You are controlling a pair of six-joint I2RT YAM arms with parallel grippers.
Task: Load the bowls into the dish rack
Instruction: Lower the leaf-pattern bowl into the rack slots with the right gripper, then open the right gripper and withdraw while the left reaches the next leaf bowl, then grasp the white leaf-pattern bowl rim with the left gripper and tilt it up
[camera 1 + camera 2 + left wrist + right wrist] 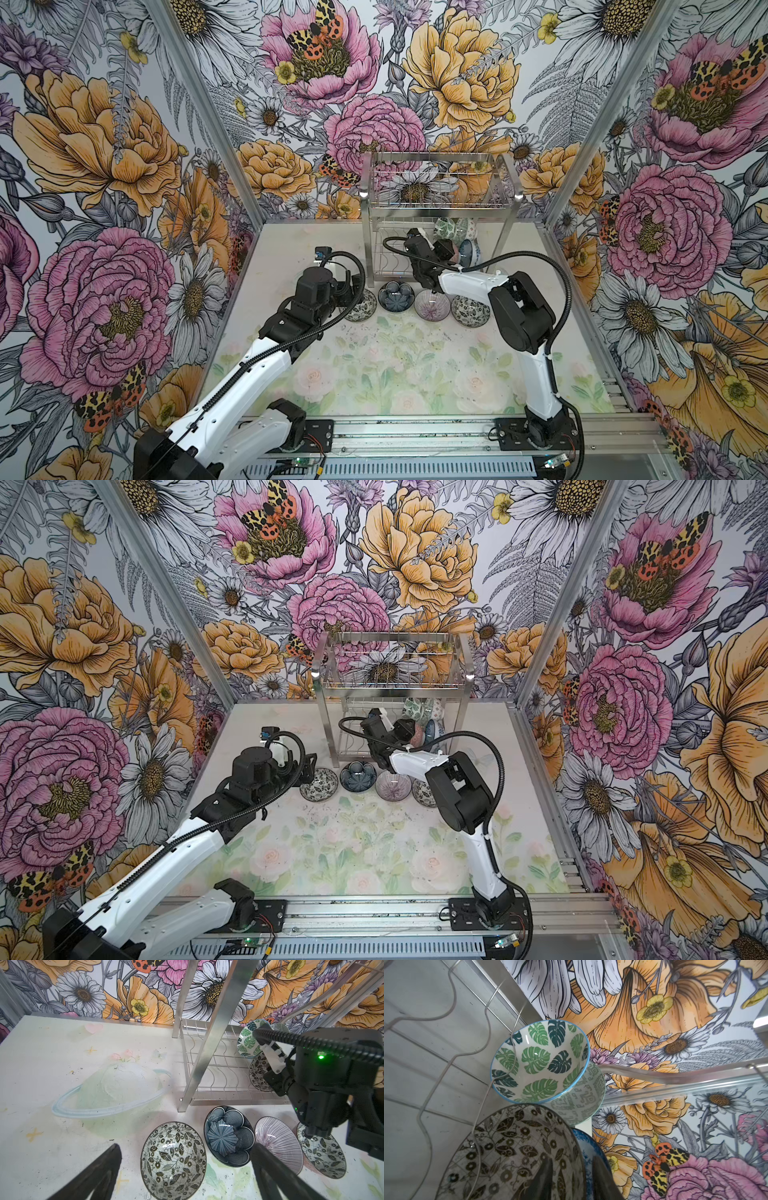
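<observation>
Right gripper point(573, 1160), far right inside dish rack point(440, 205) lower tier: fingers partly spread astride rim of upright black-floral bowl point(512, 1157). Left gripper point(186, 1147) spread wide, empty, over leftmost table bowl point(172, 1159).

Bright, diffuse light fills the cell; shadows on the table point(399, 361) in front of the rack point(365, 224) are faint and soft-edged; small white glints sit on the rack's front corners in both top views, where the walls point(104, 166) either side of it bow toward the frame edges; in the left wrist view its nearest post looks pale and washed out; in the right wrist view its rail is blurred, while the leaf bowl point(539, 1059) inside it is sharp, with a tiny highlight.
</observation>
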